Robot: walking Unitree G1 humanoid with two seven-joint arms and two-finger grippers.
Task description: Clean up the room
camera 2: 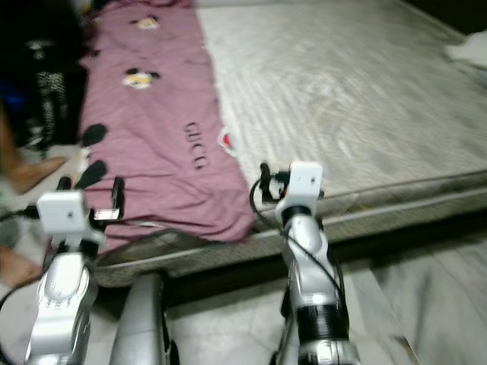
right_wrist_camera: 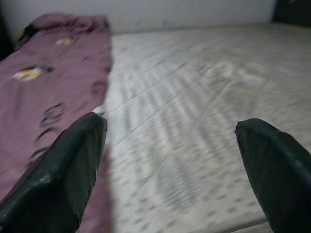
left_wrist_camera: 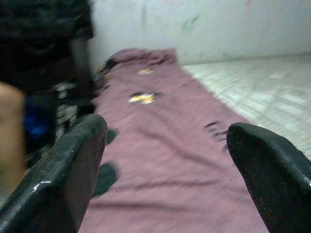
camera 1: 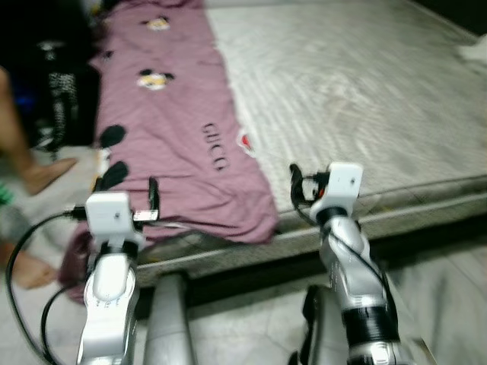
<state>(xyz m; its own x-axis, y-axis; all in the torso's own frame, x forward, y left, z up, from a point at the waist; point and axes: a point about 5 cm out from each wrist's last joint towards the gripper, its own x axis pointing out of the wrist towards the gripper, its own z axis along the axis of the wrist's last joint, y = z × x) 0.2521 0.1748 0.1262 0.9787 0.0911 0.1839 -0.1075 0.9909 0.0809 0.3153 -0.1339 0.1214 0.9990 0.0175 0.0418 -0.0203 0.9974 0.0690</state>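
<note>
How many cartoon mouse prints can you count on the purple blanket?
2: one print mid-blanket, another near its far end. Folds may hide more.

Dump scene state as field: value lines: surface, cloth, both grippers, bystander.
surface: grey mattress, low on a tiled floor
cloth: mauve blanket with cartoon prints, along the mattress's left side, corner hanging over the front edge
left gripper: jaws open, at the front edge, pointed along the blanket
right gripper: jaws open, over bare mattress beside the blanket
bystander: person's bare legs at far left
</note>
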